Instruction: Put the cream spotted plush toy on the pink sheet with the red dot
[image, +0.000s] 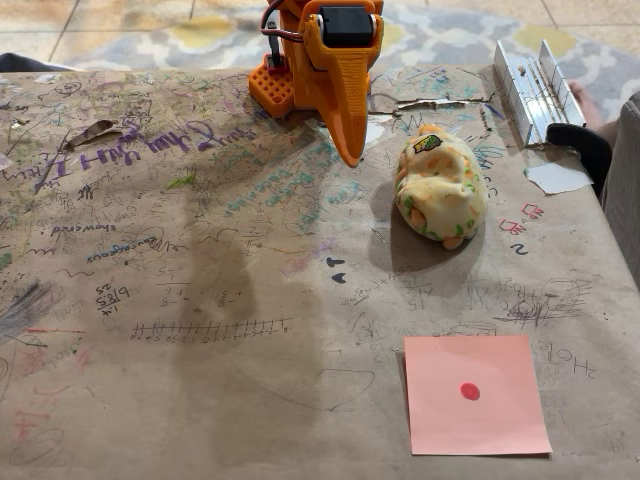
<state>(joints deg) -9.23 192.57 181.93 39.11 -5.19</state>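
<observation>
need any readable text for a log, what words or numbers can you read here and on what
"courageous" and "25", upside down, penned on the scribbled brown paper table cover.
"2", in blue, on the same cover beside the cream spotted plush toy.
Some other scribbles there: too blurred to read.
Salmon-pink square paper sheet: a red dot, no text.

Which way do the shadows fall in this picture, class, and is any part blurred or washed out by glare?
In the fixed view the cream spotted plush toy throws a soft shadow leftward and toward the camera; the gripper shades the brown paper table similarly; the pink sheet looks sharp, evenly lit, glare-free.
</observation>
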